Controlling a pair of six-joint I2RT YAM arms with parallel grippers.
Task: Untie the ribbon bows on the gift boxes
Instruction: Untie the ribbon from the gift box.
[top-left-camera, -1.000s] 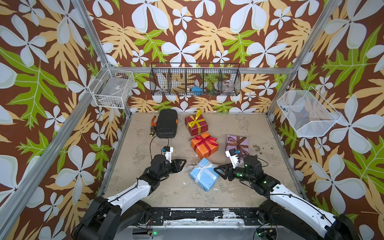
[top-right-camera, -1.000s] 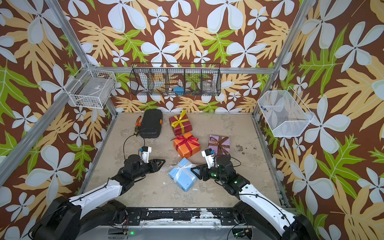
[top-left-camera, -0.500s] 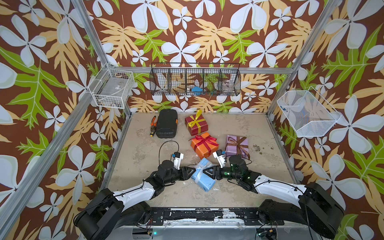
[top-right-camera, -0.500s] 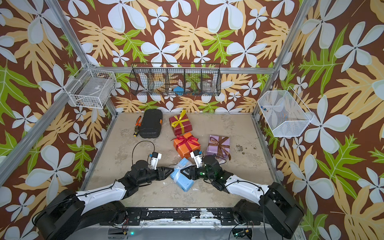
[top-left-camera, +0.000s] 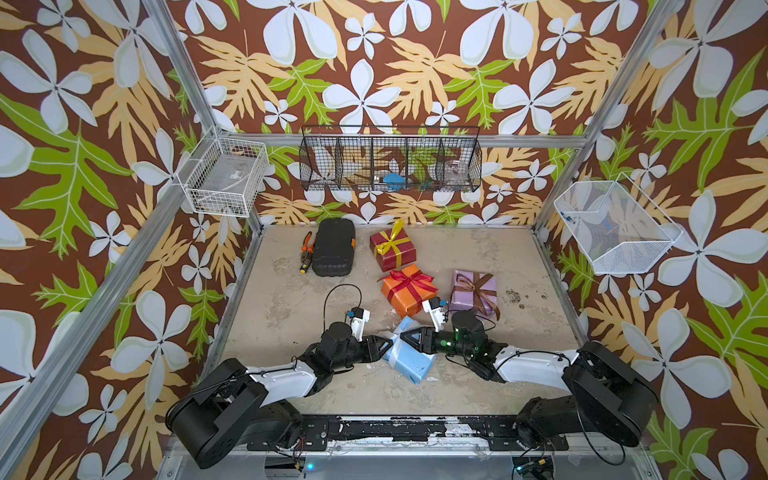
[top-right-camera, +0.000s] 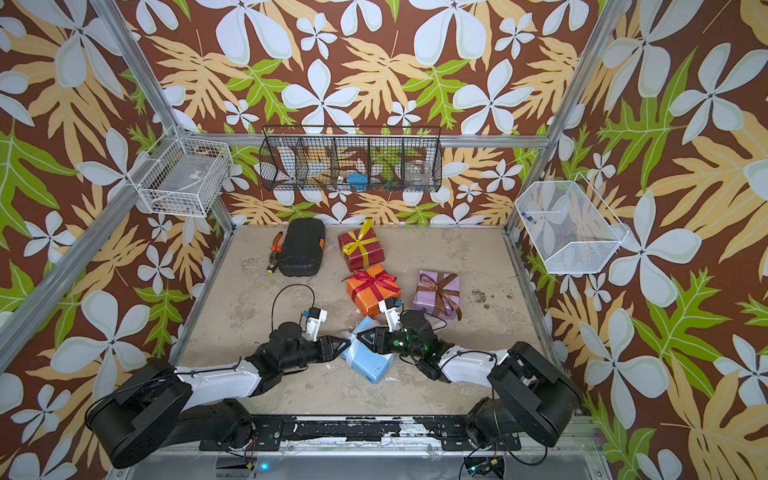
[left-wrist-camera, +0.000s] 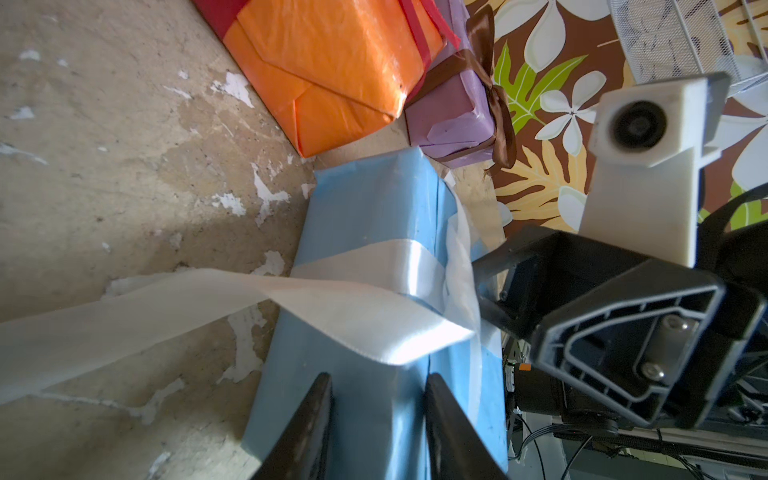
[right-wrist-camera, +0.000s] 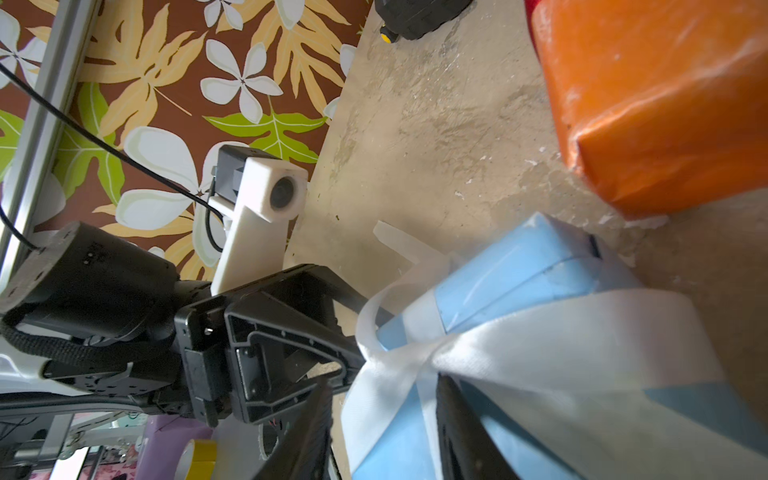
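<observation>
Floral-patterned walls enclosed a worn beige table (top-left-camera: 291, 299). Near the table's centre, toward 6 o'clock, lay the light blue paper-wrapped gift box (top-left-camera: 409, 361) with its white satin ribbon bow (right-wrist-camera: 428, 353). The left gripper (top-left-camera: 390, 341) met the box from 9 o'clock and the right gripper (top-left-camera: 402, 335) from 3 o'clock. In each wrist view the jaws stood parted over the box; whether either pinched ribbon could not be told. One loose white strip (left-wrist-camera: 124, 316) trailed off the box over the table. At 12 o'clock of the blue box sat the orange box with red bow (top-left-camera: 409, 289); the lilac box with brown bow (top-left-camera: 474, 291) lay at 1 o'clock; the dark red box with yellow bow (top-left-camera: 392, 249) sat farther back. A black plastic tool case (top-left-camera: 333, 248) lay at 11 o'clock.
</observation>
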